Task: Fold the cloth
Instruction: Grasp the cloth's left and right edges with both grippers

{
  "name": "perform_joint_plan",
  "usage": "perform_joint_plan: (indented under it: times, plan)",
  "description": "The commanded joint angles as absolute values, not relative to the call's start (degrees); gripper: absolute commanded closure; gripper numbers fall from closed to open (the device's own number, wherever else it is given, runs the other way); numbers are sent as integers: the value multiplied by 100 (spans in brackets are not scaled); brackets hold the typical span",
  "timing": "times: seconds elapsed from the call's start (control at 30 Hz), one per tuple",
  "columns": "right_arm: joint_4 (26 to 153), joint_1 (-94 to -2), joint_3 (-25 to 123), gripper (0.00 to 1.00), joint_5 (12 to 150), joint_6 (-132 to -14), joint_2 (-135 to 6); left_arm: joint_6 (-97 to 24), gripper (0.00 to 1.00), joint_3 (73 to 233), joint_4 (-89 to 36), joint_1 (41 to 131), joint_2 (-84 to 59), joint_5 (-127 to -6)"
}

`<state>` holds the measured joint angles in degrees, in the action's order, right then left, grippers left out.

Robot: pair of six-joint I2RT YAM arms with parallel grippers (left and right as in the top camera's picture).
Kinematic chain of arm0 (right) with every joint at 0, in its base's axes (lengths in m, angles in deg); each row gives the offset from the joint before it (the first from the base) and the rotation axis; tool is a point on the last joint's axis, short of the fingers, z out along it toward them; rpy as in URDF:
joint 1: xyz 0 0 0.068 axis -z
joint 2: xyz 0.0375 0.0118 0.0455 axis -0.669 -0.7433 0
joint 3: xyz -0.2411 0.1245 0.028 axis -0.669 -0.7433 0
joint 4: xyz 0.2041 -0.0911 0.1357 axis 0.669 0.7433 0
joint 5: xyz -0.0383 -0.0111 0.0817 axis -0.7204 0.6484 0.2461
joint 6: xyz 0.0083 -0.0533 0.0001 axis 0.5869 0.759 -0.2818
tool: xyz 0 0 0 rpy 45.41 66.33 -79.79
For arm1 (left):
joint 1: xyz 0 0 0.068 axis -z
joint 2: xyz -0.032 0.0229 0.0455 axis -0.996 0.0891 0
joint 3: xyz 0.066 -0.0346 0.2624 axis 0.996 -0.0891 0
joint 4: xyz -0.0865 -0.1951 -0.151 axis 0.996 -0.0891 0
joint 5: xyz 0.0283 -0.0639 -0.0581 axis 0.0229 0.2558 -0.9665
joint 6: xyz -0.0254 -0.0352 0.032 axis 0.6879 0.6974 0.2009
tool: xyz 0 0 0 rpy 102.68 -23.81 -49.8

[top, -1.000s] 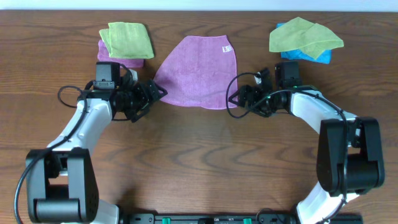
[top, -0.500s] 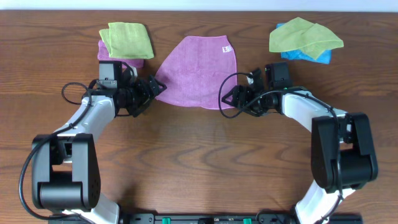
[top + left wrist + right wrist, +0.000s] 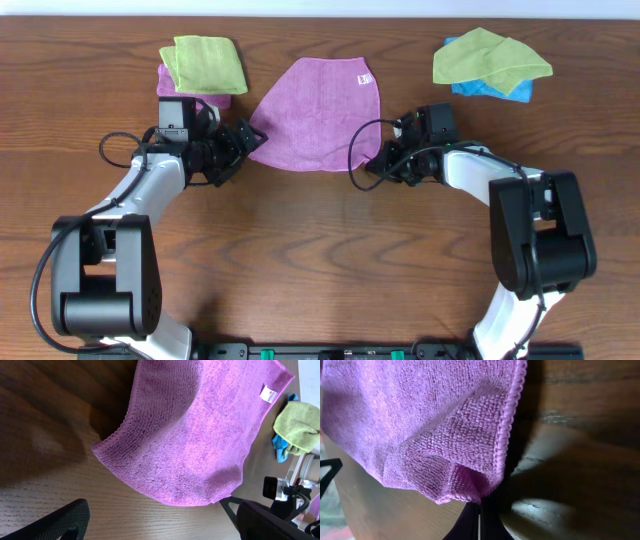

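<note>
Cloth [image 3: 315,115]: purple, spread flat in a single layer toward 12 o'clock on the surface [image 3: 320,260]. Wide edge at 6 o'clock, narrower edge at 12. No fold made yet.

Left hand [image 3: 250,148]: at the cloth's 8 o'clock corner. Wrist view shows its fingers spread wide, the corner lying ahead between them. Nothing gripped.

Right hand [image 3: 365,170]: at the cloth's 4 o'clock corner. Wrist view shows its fingers drawn together, with the corner puckered and curled up at their tips. Reads as a pinch on the cloth.

Piles: green on purple at 10 o'clock [image 3: 203,65], green on blue at 2 o'clock [image 3: 490,62]. Both are clear of the cloth.

Tag [image 3: 364,78]: white, at the cloth's 1 o'clock corner.

Progress, my judgement: early. One corner is taken and the other not yet gripped. Left to do: the second grasp, lifting the near edge, carrying it toward 12 and laying it down.
</note>
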<state>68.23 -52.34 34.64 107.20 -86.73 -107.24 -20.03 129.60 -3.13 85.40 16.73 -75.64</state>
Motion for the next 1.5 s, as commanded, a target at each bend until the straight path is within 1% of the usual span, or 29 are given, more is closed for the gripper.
perform_joint_plan:
  times: [0.0,0.07,0.1,0.13,0.17,0.2,0.23,0.3,0.4,0.6,0.83,1.0,1.1,1.27,1.33,1.37,1.4,1.47]
  plan:
    - [6900,-5107,3429,99,10482,-8542,-10713,-1984,5,13036,-295,8555,1714,-7564]
    - [6976,-5024,3429,99,10484,-8470,-10571,-1984,5,13036,-293,8555,1714,-7564]
    - [7014,-4993,3429,96,10487,-8450,-10507,-1984,5,13036,-293,8555,1714,-7562]
    - [7077,-4961,3429,83,10493,-8455,-10427,-1984,5,13036,-295,8555,1714,-7564]
    - [7142,-4950,3429,76,10504,-8455,-10361,-1984,5,13036,-295,8555,1714,-7564]
    - [7221,-4945,3429,67,10504,-8457,-10304,-1984,5,13036,-295,8555,1714,-7564]
    - [7293,-4945,3429,53,10502,-8457,-10263,-1984,5,13036,-293,8555,1714,-7564]
    - [7427,-4952,3429,43,10502,-8459,-10212,-1984,5,13036,-293,8555,1714,-7564]
    - [7455,-4956,3427,37,10456,-8520,-10217,-1984,5,13036,-293,8555,1714,-7564]
    - [7020,-5041,3427,29,9936,-8522,-10263,-1984,5,13036,-288,8555,1714,-7564]
    - [6528,-5166,3427,31,9899,-8612,-10518,-1982,5,13036,-227,8555,1714,-7564]
    - [6399,-5199,3427,39,9905,-8667,-10750,-1984,5,13036,-210,8555,1714,-7564]
    - [6349,-5214,3427,40,9903,-8667,-10750,-1982,5,13036,-208,8555,1714,-7564]
    - [6268,-5367,3427,46,9901,-8671,-10857,-1982,5,13036,-208,8555,1714,-7564]
    - [6224,-5446,3427,53,9901,-8715,-10969,-1982,5,13036,-208,8555,1714,-7564]
    - [6207,-5472,3427,60,9896,-8713,-11006,-1982,5,13036,-210,8555,1714,-7566]
    - [6209,-5472,3427,64,9894,-8710,-11008,-1982,5,13036,-210,8555,1714,-7566]
    - [6211,-5450,3427,82,9840,-8691,-10995,-1984,5,13036,-210,8555,1714,-7566]
